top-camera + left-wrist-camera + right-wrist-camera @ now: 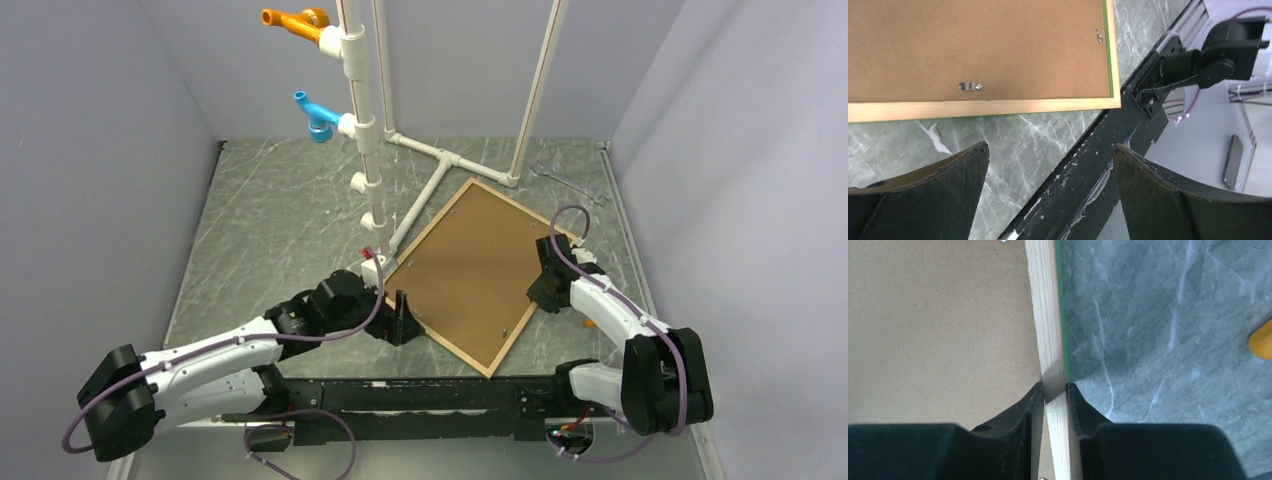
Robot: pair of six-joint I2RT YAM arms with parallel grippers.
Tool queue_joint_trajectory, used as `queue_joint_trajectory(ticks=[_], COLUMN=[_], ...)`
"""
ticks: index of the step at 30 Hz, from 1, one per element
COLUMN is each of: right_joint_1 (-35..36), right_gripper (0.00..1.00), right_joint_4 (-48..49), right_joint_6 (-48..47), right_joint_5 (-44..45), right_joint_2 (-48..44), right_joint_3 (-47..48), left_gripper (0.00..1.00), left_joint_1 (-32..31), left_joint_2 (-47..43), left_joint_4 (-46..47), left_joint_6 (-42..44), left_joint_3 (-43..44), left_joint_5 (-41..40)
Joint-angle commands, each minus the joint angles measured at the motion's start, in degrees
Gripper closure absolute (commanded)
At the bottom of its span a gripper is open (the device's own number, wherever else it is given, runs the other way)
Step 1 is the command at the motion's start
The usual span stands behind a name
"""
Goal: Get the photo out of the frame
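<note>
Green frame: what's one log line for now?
scene: green-edged wooden picture frame face down, brown backing board in | right gripper: shut on rail | left gripper: open, empty | photo: hidden

Non-task items on the bench, overhead and wrist views
Grey-green marbled table is carrying a white pipe stand rising at far centre; an orange fitting and a blue fitting are sticking out leftward from its post. A wrench is lying near the far right corner. A brown backing board is lying flat, turned diagonally, a metal clip showing near its edge. A yellow object is peeking in, cut off by the right wrist view's edge. Grey walls are enclosing three sides
</note>
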Motion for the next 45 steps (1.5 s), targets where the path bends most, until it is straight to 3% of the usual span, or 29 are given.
queue_joint_trajectory(ticks=[1,7,18,26,45], right_joint_1=[0.3,0.3,0.4,0.3,0.2], right_gripper=[0.82,1.0,1.0,1.0,1.0], right_joint_4=[0.5,-0.2,-7.8,-10.5,-11.6], right_joint_6=[3.0,2.7,0.2,0.1,1.6], right_joint_5=[1.4,0.7,-7.3,-9.6,-12.9], right_joint_2=[-0.6,-1.8,-0.1,-3.0,-4.1], right_joint_3=[-1.4,-1.2,7.0,9.2,10.1], left_gripper=[0.03,0.01,0.01,0.01,0.01], left_joint_1=[-3.7,-13.1,-30.1,-36.6,-46.1], left_joint_2=[3.1,10.2,25.5,34.5,50.0], left_joint_4=[3.0,1.5,1.9,-1.1,-0.9], left_joint_6=[5.7,12.8,32.2,40.3,49.0], left_joint_3=[6.3,13.3,22.4,27.2,33.2], left_joint_5=[0.5,-8.0,-24.4,-27.0,-52.6])
